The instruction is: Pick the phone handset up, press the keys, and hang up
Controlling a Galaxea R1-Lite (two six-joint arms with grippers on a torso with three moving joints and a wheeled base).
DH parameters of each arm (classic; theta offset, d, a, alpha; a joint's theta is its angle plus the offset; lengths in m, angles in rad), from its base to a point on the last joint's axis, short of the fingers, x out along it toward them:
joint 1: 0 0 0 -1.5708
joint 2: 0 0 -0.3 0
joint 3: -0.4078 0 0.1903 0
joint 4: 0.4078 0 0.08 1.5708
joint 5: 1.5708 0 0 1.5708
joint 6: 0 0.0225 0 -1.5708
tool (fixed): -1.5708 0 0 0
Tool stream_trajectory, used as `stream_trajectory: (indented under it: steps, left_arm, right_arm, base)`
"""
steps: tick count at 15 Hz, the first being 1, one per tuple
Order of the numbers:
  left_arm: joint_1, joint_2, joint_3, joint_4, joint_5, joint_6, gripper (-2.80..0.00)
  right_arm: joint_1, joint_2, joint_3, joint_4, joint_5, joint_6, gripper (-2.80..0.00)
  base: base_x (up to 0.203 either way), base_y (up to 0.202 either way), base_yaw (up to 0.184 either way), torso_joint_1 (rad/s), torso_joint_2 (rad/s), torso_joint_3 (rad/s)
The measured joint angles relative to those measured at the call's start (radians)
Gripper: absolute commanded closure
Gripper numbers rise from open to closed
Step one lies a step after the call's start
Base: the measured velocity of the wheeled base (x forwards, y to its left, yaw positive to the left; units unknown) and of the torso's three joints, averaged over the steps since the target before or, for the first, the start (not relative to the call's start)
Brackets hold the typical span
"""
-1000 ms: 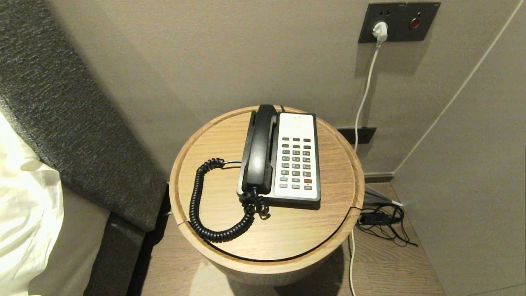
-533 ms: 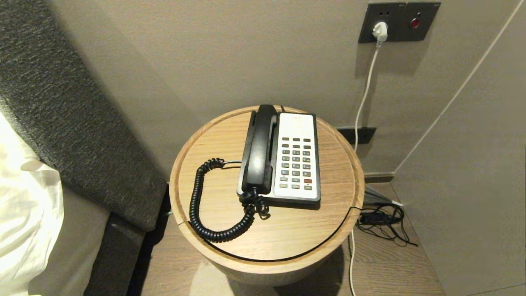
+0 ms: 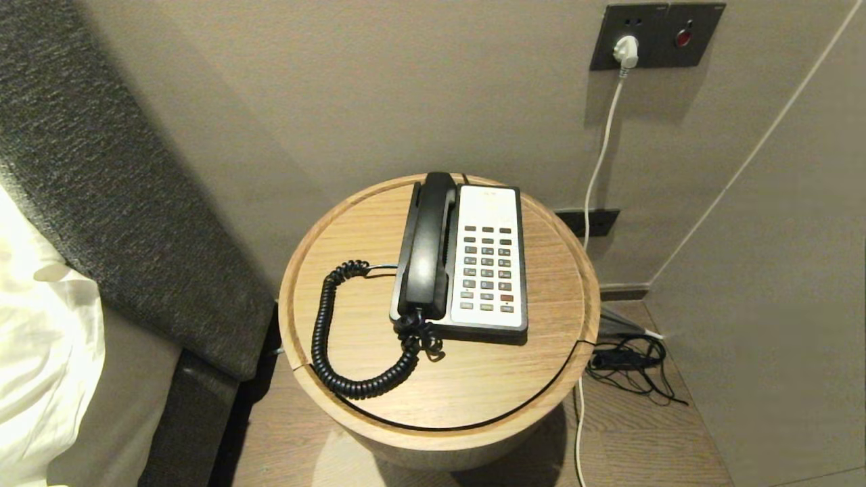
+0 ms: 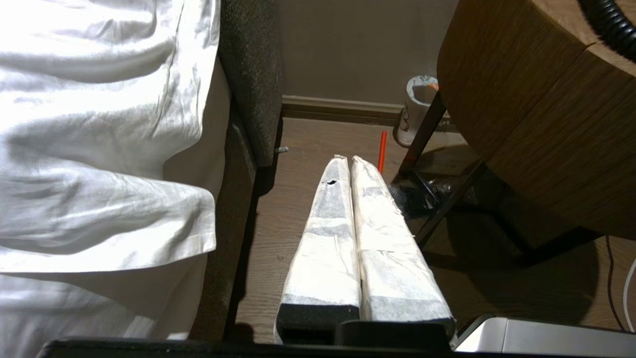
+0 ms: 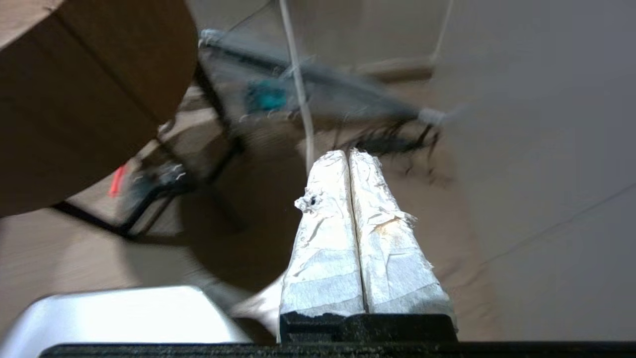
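So our phone handset (image 3: 429, 247) sits in its cradle on the phone base (image 3: 488, 260), toward the back of the round table (image 3: 473, 385), long axis running front to back. We've got both grippers out in front of the table, to either side, well above the floor, about level with the tabletop: left gripper (image 4: 346, 160) and right gripper (image 5: 346, 152) both pinched closed, empty. Left looks nearer, since the handset lies on the base's left side.
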Motion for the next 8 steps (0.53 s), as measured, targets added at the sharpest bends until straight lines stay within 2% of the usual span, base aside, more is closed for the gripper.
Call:
stream_trajectory:
  steps: [1,4,6,8]
  left_arm:
    - [0.000,0.000,0.003,0.001,0.000,0.000,0.00]
    - [0.000,0.000,0.007,0.008,-0.011,0.008,0.00]
    - [0.001,0.000,0.006,0.017,-0.039,0.052,0.00]
    - [0.002,0.000,0.011,0.003,-0.049,0.069,0.00]
  right_arm:
    - [0.000,0.000,0.019,-0.046,-0.003,-0.019,0.00]
    - [0.000,0.000,0.045,-0.065,0.008,-0.035,0.00]
    - [0.000,0.000,0.053,-0.068,0.011,-0.036,0.00]
    - [0.000,0.000,0.055,-0.068,0.012,-0.036,0.00]
  base:
    - [0.000,0.000,0.000,0.000,0.00,0.000]
    - [0.000,0.000,0.000,0.000,0.00,0.000]
    - [0.000,0.000,0.000,0.000,0.00,0.000]
    - [0.000,0.000,0.000,0.000,0.00,0.000]
